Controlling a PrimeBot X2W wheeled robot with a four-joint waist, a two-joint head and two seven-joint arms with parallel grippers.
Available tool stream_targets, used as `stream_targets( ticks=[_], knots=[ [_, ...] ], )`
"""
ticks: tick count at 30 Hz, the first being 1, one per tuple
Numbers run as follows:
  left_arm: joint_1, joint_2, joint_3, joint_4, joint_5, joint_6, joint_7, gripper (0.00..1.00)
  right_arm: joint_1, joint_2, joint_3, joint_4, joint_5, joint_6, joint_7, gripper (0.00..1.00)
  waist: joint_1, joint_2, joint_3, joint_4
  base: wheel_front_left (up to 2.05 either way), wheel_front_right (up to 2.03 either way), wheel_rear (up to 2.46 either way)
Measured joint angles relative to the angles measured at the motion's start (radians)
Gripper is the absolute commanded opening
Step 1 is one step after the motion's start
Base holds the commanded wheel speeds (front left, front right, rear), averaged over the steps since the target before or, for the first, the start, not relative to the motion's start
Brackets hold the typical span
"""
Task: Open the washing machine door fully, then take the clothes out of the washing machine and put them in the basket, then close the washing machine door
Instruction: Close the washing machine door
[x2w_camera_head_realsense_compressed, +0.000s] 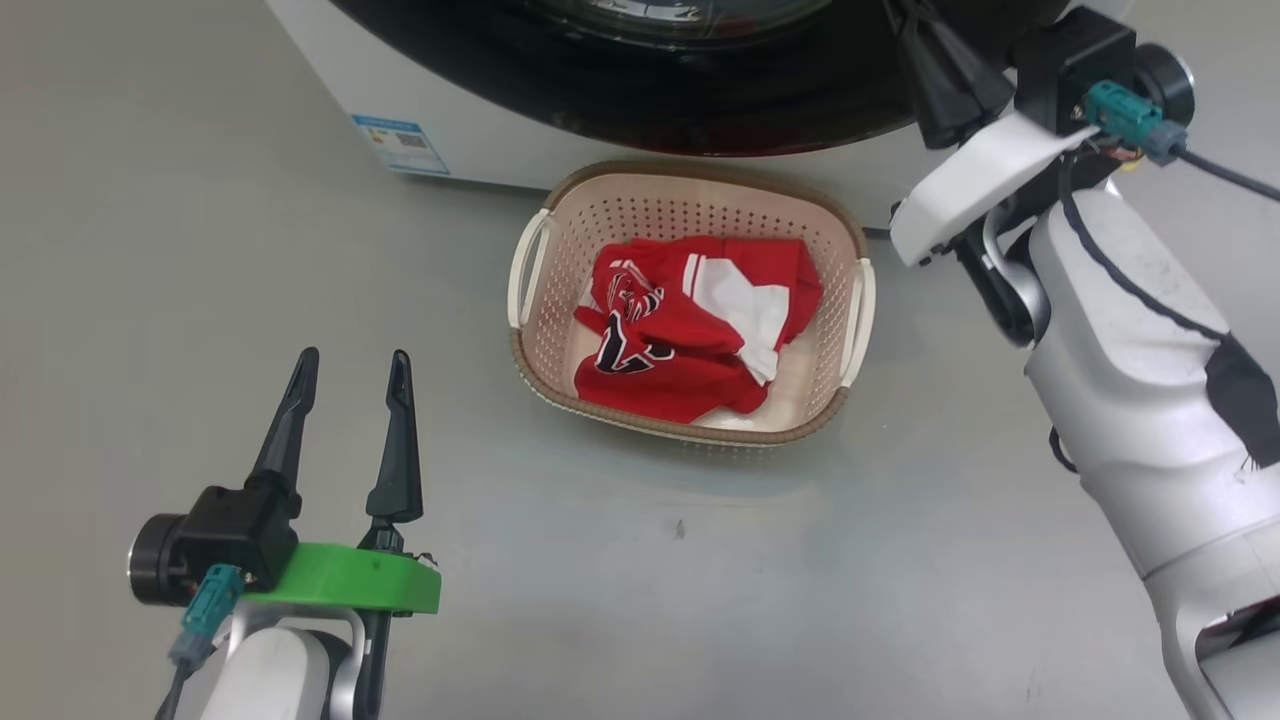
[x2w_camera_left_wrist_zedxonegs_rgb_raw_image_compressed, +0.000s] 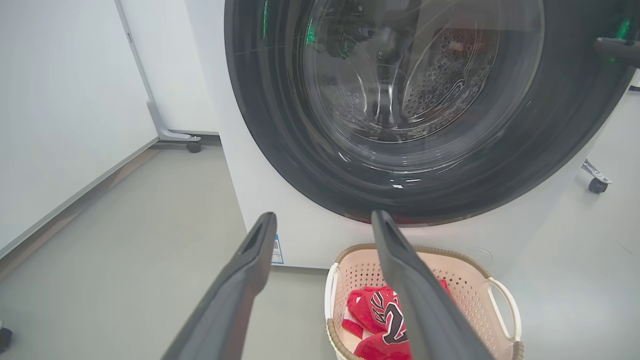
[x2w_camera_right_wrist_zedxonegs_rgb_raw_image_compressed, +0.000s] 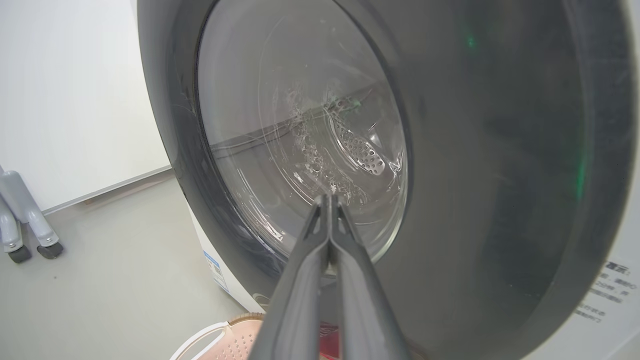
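Note:
The red jersey, the clothes (x2w_camera_head_realsense_compressed: 690, 320), lies crumpled inside the cream basket (x2w_camera_head_realsense_compressed: 690, 185) on the floor, right in front of the washing machine (x2w_camera_head_realsense_compressed: 480, 120). The glossy black washing machine door (x2w_camera_left_wrist_zedxonegs_rgb_raw_image_compressed: 410, 100) lies flat against the machine's front, and the steel drum shows through its glass. My right gripper (x2w_camera_right_wrist_zedxonegs_rgb_raw_image_compressed: 329, 197) is shut with nothing in it, its tips close to the door's glass (x2w_camera_right_wrist_zedxonegs_rgb_raw_image_compressed: 300, 125). In the head view the right gripper (x2w_camera_head_realsense_compressed: 945, 80) reaches to the door's right side. My left gripper (x2w_camera_head_realsense_compressed: 352, 365) hangs open and empty over the floor, left of the basket.
A blue label (x2w_camera_head_realsense_compressed: 400, 142) marks the machine's lower left corner. A white wall panel on wheeled feet (x2w_camera_left_wrist_zedxonegs_rgb_raw_image_compressed: 192, 146) stands to the machine's left, and a caster (x2w_camera_left_wrist_zedxonegs_rgb_raw_image_compressed: 597, 184) sits on its right. Grey stand legs (x2w_camera_right_wrist_zedxonegs_rgb_raw_image_compressed: 25, 225) rest on the floor.

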Motion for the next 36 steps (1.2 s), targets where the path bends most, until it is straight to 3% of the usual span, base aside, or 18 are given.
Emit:
stream_targets(
  ticks=[10, 11, 13, 14, 15, 22, 36],
  knots=[
    [0.002, 0.008, 0.008, 0.027, 0.007, 0.000, 0.000, 1.00, 0.161, -0.001, -0.065, -0.116, 0.026, 0.000, 0.000, 0.00, 0.0000, 0.0000, -0.065, -0.053, 0.00, 0.00, 0.00],
    [0.003, 0.011, 0.008, 0.030, 0.007, -0.001, 0.000, 1.00, 0.185, -0.001, -0.072, -0.122, 0.027, 0.000, 0.000, 0.06, 0.0000, 0.0000, -0.074, -0.058, 0.00, 0.00, 0.00],
    [0.006, 0.016, 0.011, 0.034, 0.007, -0.001, -0.002, 1.00, 0.229, -0.001, -0.086, -0.132, 0.033, 0.000, 0.000, 0.49, 0.0000, 0.0000, -0.091, -0.070, 0.00, 0.00, 0.00],
    [0.008, 0.018, 0.013, 0.035, 0.007, -0.001, -0.003, 1.00, 0.250, -0.001, -0.095, -0.137, 0.037, 0.000, 0.000, 0.90, 0.0000, 0.0000, -0.099, -0.077, 0.00, 0.00, 0.00],
    [0.011, 0.021, 0.015, 0.039, 0.007, -0.001, -0.003, 1.00, 0.268, -0.002, -0.104, -0.140, 0.039, -0.001, 0.000, 1.00, 0.0000, 0.0000, -0.108, -0.083, 0.00, 0.00, 0.00],
    [0.041, 0.032, 0.016, 0.057, 0.007, -0.011, -0.003, 1.00, 0.371, -0.007, -0.150, -0.172, 0.047, -0.003, 0.000, 1.00, 0.0000, 0.0000, -0.167, -0.127, 0.00, 0.00, 0.00],
    [0.111, 0.051, 0.016, 0.067, 0.007, -0.018, -0.003, 1.00, 0.552, -0.014, -0.206, -0.272, 0.045, -0.047, 0.000, 1.00, -0.0001, 0.0000, -0.274, -0.201, 0.00, 0.00, 0.00]
  ],
)
